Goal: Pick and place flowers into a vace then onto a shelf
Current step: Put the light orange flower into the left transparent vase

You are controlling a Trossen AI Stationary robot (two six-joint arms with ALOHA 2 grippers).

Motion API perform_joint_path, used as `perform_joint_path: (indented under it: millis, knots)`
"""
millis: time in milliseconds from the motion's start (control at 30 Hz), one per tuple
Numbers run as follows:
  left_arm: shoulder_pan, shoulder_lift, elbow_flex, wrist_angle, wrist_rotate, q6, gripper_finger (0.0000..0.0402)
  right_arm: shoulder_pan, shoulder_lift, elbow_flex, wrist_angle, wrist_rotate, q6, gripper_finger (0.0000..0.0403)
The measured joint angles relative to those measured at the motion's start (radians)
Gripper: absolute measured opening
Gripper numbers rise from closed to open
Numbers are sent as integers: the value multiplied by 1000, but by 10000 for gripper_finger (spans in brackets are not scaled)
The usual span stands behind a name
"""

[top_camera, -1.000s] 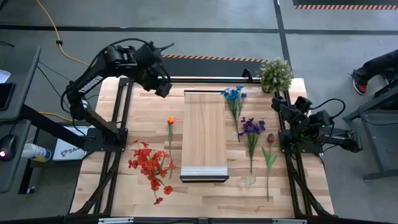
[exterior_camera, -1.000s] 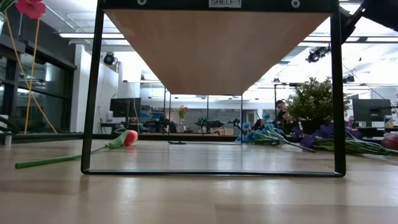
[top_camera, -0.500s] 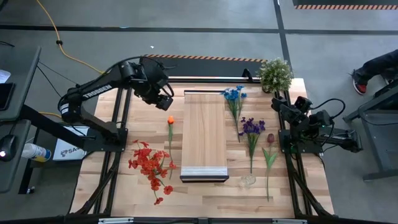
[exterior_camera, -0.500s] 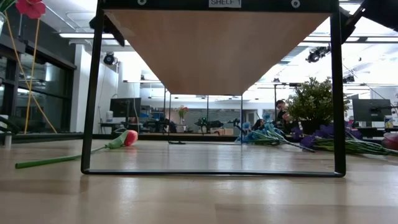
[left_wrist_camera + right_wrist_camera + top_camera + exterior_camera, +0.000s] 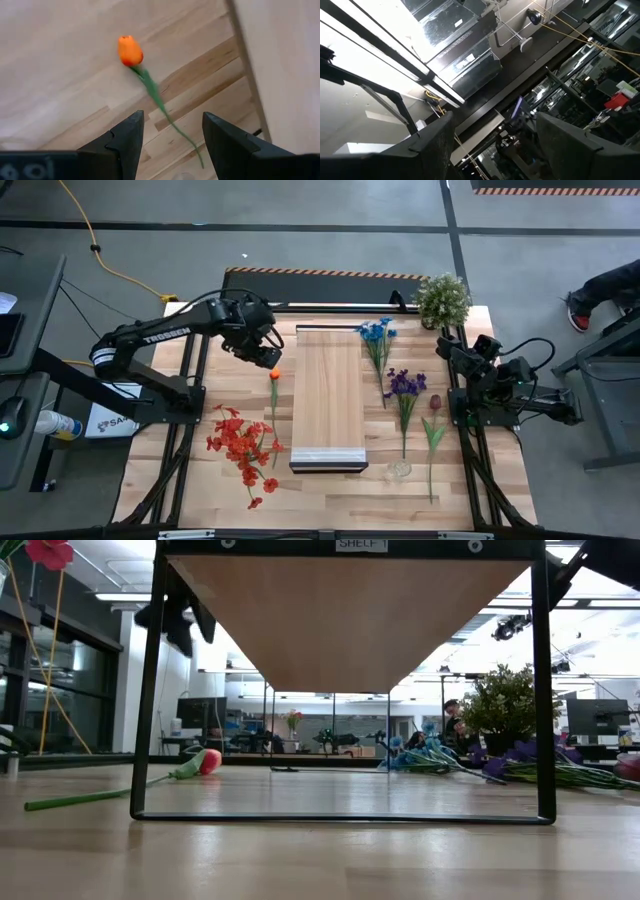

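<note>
High view: the left tool (image 5: 265, 358) hangs over the desk (image 5: 230, 340) just above the head of the orange flower (image 5: 274, 373), whose stem runs toward 6 o'clock beside the left edge of the shelf (image 5: 328, 395). The red flowers (image 5: 240, 446) lie at 7 o'clock from the shelf. The blue flowers (image 5: 376, 332), purple flowers (image 5: 405, 384), dark-red flower (image 5: 435, 402) and green leaf stem (image 5: 433, 442) lie at 3 o'clock from the shelf, with a clear vase (image 5: 399, 470) at its 4 o'clock corner and a potted plant (image 5: 442, 298) at 1 o'clock. The right tool (image 5: 447, 348) rests folded at the desk's right edge; it is released, grasping nothing. Low view: the shelf (image 5: 345, 620) stands raised on a black frame; the orange flower (image 5: 205, 761) lies flat on the desk (image 5: 320, 850) at the frame's left leg. Left wrist view: the left tool (image 5: 172, 137) is released, fingers (image 5: 127, 137) spread and grasping nothing, with the orange flower (image 5: 130, 51) lying on the desk (image 5: 60, 75) beyond them. Right wrist view: the tool's spread fingers, the ceiling and part of the room appear.
</note>
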Motion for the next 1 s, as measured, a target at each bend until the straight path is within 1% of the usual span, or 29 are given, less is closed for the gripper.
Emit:
perform_joint_path:
  millis: [100, 200, 400, 633, 833, 1000]
  knots:
    - [0, 0, -56, 20, 29, -28, 235, 0, 0, 0, 0, -1, 1, 268]
    - [0, 0, -102, 24, 32, -39, 234, 0, 0, 0, 0, -1, 1, 267]
    - [-30, 0, -176, 136, 41, -83, 234, 0, 0, 0, 1, -1, 1, 269]
    - [-83, 1, -244, 161, 43, -145, 234, 0, 0, 0, 1, 2, -2, 267]
    - [-118, 1, -292, 272, 45, -197, 234, 0, 0, 0, 1, 10, -7, 267]
    - [-127, 2, -300, 311, 41, -245, 234, 0, 0, 0, 1, 10, -7, 268]
